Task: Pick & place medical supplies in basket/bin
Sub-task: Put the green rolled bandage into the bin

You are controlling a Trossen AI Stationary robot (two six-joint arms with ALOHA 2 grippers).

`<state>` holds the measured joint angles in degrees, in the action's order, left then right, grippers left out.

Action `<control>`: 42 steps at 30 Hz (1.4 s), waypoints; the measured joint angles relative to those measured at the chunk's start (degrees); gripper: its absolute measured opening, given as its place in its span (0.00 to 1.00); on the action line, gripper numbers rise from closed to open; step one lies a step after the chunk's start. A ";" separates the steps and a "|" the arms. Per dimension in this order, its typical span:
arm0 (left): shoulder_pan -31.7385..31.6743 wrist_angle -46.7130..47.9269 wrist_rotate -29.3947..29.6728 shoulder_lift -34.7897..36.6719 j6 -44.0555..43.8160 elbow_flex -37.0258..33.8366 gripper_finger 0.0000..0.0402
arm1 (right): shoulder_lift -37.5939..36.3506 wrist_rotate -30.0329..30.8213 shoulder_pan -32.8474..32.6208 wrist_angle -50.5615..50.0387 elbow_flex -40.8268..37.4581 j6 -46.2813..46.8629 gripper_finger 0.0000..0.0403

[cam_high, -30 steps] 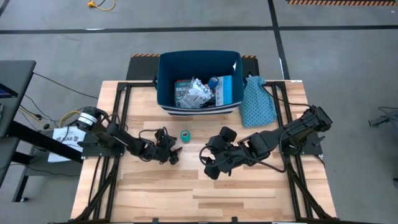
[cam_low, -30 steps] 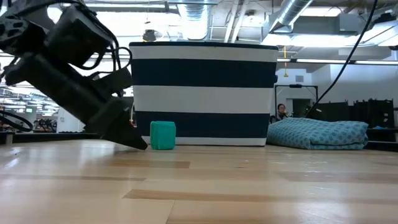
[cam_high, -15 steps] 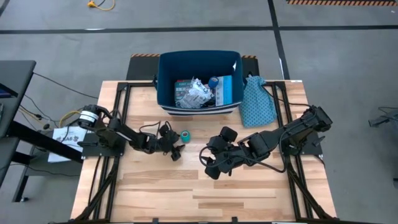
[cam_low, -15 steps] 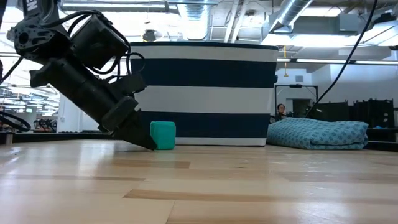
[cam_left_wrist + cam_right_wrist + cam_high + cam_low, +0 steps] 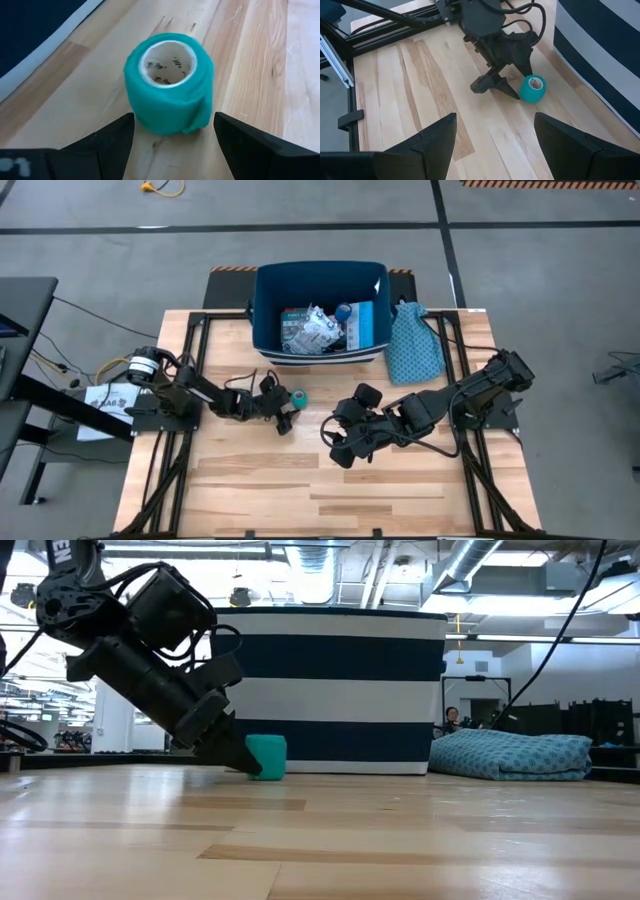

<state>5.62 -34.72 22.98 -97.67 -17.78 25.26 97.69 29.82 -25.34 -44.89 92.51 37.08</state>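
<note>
left gripper [image 5: 288,408] fingers spread wide, flanking teal tape roll [image 5: 298,396], not gripping.

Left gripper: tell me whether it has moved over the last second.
Yes. The left gripper has advanced toward the teal roll, which sits unmoved before the bin. Its open fingers now flank the roll.

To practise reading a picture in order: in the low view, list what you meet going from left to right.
Left gripper → teal tape roll → striped bin → dotted cloth.
</note>
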 joint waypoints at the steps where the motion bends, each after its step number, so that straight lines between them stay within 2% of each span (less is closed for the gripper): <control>1: -0.29 -0.02 -0.47 0.00 0.39 0.00 0.66 | 0.00 0.01 0.00 -0.04 0.00 0.00 0.65; 11: -2.84 -5.30 -3.68 0.00 3.80 0.02 0.66 | 0.00 0.02 0.00 -0.20 0.00 0.00 0.65; 19: -4.76 -5.55 -5.98 0.00 5.41 0.02 0.66 | -0.02 0.07 0.00 -0.56 0.00 0.00 0.65; 23: -5.00 -5.81 -6.23 0.00 5.60 0.02 0.59 | -0.02 0.09 0.15 -0.87 0.00 0.00 0.65; 31: -4.96 -6.24 -8.82 0.02 4.70 0.04 0.38 | -0.04 0.23 0.37 -0.99 0.00 0.00 0.65; 42: -4.71 -10.21 -12.69 0.26 2.30 0.43 0.38 | -0.04 0.20 0.37 -0.97 0.00 0.00 0.65</control>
<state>0.92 -44.93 10.29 -97.41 -15.49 25.69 97.65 30.02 -24.97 -45.86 92.51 37.08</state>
